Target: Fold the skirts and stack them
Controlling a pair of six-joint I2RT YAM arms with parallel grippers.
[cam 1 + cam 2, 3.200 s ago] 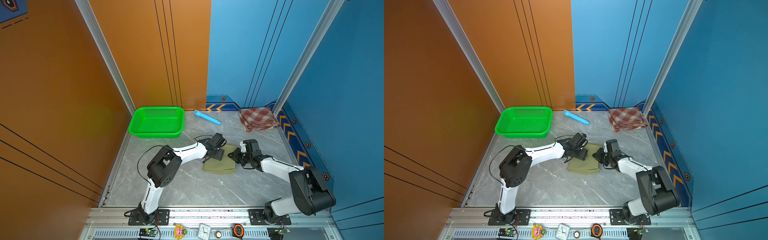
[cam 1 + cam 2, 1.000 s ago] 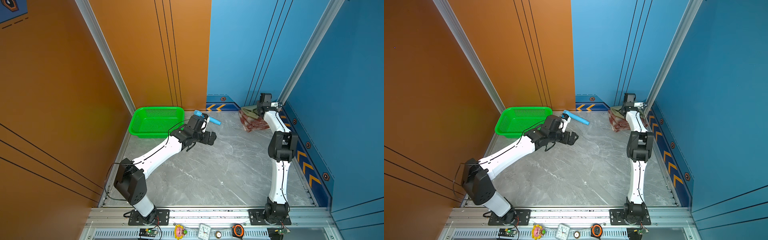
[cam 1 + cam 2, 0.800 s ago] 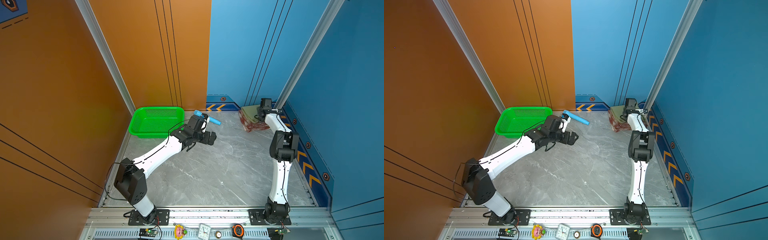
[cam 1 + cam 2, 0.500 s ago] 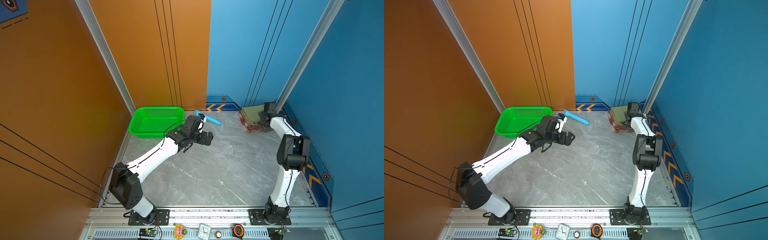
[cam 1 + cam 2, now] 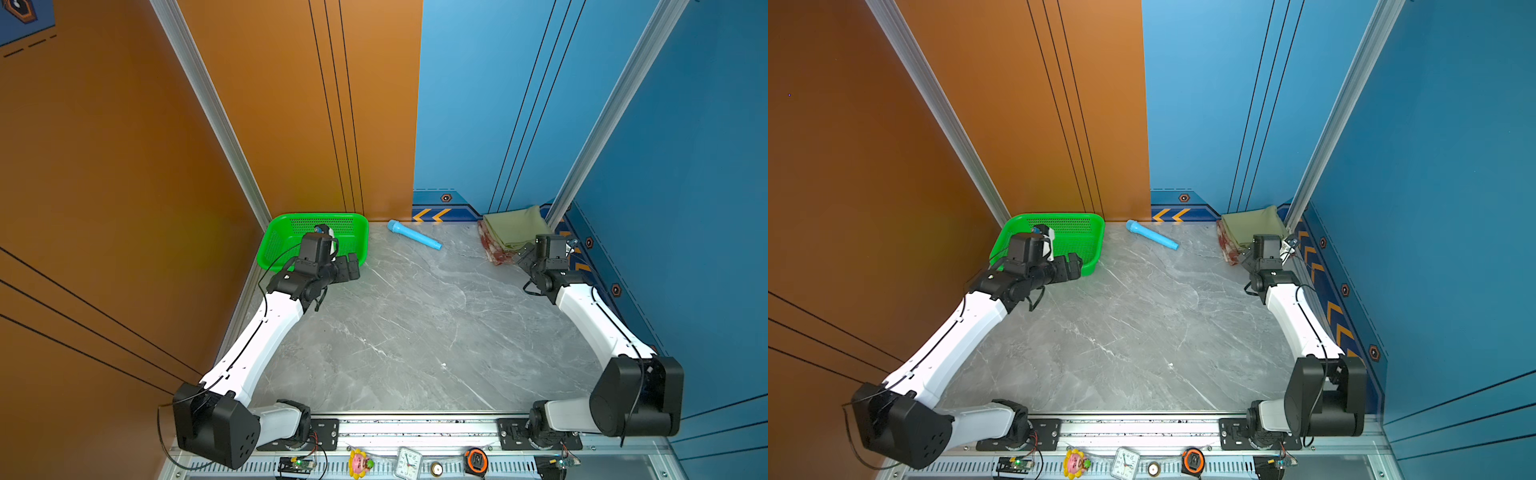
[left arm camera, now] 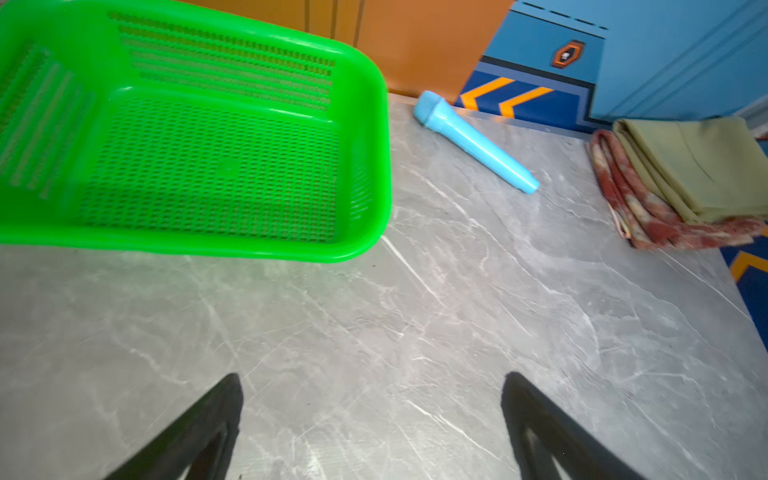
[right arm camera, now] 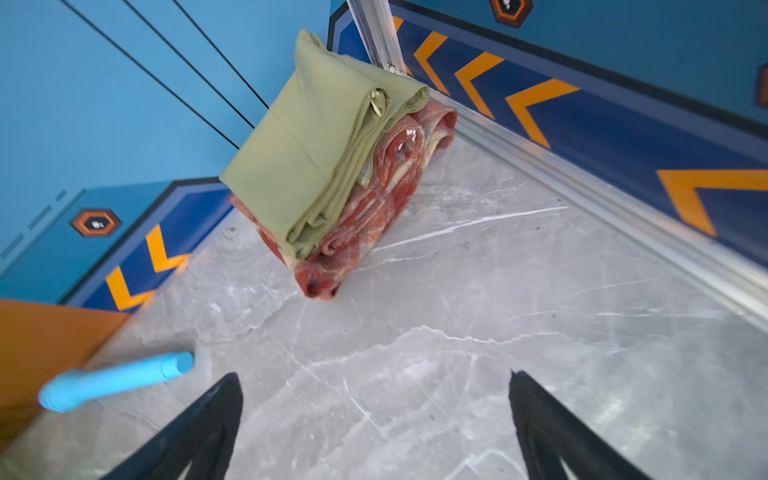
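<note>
A folded olive-green skirt (image 5: 517,226) (image 5: 1254,226) lies on top of a folded red-and-cream plaid skirt (image 5: 494,254) (image 5: 1228,246) in the back right corner. The right wrist view shows the olive skirt (image 7: 303,158) resting on the plaid one (image 7: 374,212). My right gripper (image 5: 525,255) (image 7: 374,378) is open just in front of the stack, apart from it, with only bare table between its fingers. My left gripper (image 5: 348,268) (image 6: 370,380) is open and empty over the table by the basket's near right corner. The left wrist view shows the stack (image 6: 698,166) far off.
A green mesh basket (image 5: 316,217) (image 6: 374,124) stands empty at the back left. A light-blue tube (image 5: 415,236) (image 7: 116,380) lies between basket and stack, near the back wall. Walls close the left, back and right sides. Small items, a clock (image 5: 409,461) among them, sit on the front rail.
My right gripper has opened, left the olive skirt on the plaid one and drawn back from the corner. My left arm has pulled back leftward toward the basket.
</note>
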